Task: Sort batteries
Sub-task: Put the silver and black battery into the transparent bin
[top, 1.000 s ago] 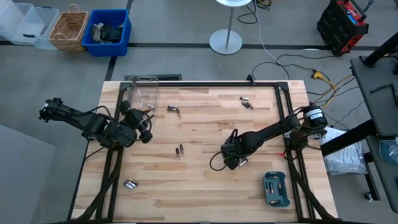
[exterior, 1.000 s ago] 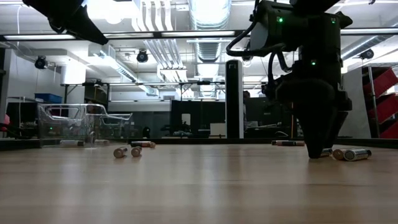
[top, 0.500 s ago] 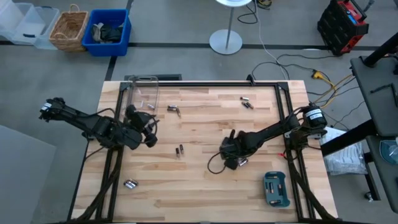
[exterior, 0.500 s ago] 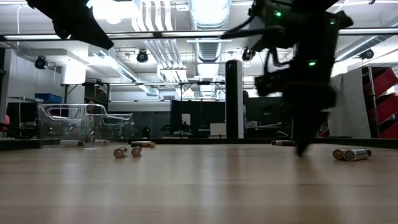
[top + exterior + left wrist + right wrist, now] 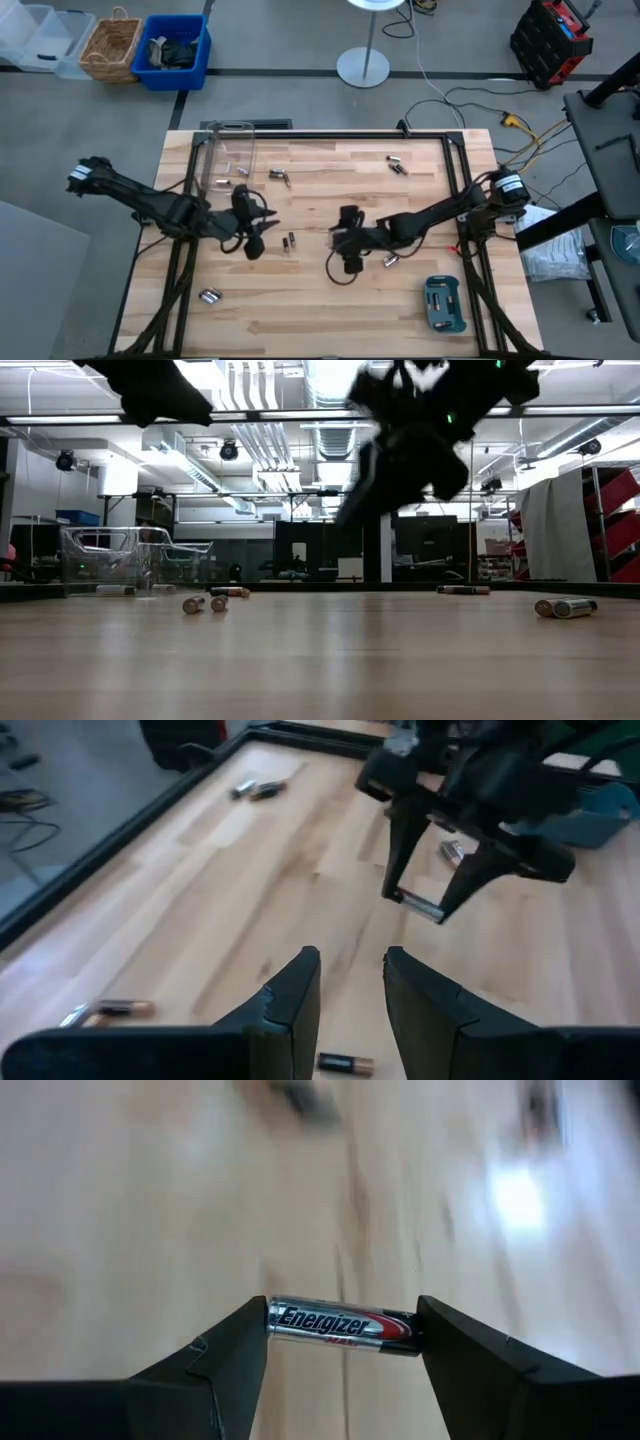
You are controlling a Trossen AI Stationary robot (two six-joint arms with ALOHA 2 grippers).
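Right pincer (image 5: 340, 1342) clamped end to end on one battery (image 5: 342, 1325), label "Energizer" legible on a silver and black body with a red stripe. In the high view, right pincer (image 5: 347, 243) placed over the middle of the surface (image 5: 330, 300), raised clear of the wood as seen in the low view (image 5: 400, 445). From the left wrist view, same pincer (image 5: 430, 895) seen carrying the cell (image 5: 420, 905) crosswise between its tips.

Left pincer (image 5: 350, 985) narrowly parted, holding nothing, placed left of centre in the high view (image 5: 255, 235), just beside a pair of batteries (image 5: 290, 241).

Other batteries lying loose: a pair near the far edge (image 5: 397, 163), a pair by the clear box (image 5: 279, 176), a pair just right of the right pincer (image 5: 389, 261), a pair near the front left corner (image 5: 209, 296). Clear box (image 5: 227, 155) at the far left of the surface. Teal tray (image 5: 444, 304) at the near right corner, its contents not legible.
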